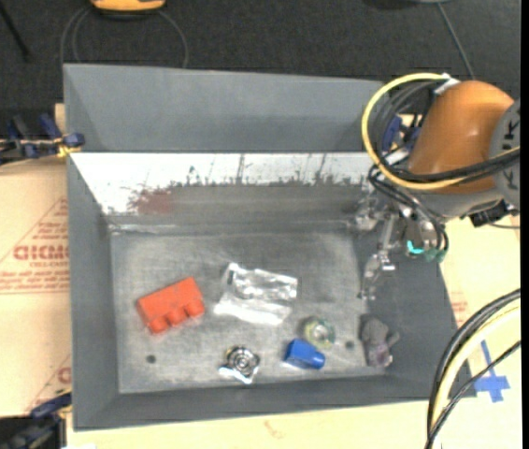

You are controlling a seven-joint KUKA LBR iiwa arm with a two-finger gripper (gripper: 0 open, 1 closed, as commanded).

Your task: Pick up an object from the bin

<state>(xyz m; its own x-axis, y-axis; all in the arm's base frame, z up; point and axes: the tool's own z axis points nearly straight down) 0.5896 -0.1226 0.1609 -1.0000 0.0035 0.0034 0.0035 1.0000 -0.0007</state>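
My gripper (371, 279) hangs at the right side of the bin, close to the right wall and raised off the floor. Just in front of it, in the near right corner, lies a small grey-purple lump (377, 340); the gripper does not touch it. To the left of that lump rests a small clear greenish round thing (318, 330), and beside it a blue cap-like piece (303, 354). Nothing shows held in the gripper.
A crumpled clear plastic wrapper (257, 293) lies mid-bin. An orange-red toy block (169, 305) sits at the left. A small shiny metal part (240, 364) lies by the near wall. The orange-covered arm with its cables reaches over the right rim.
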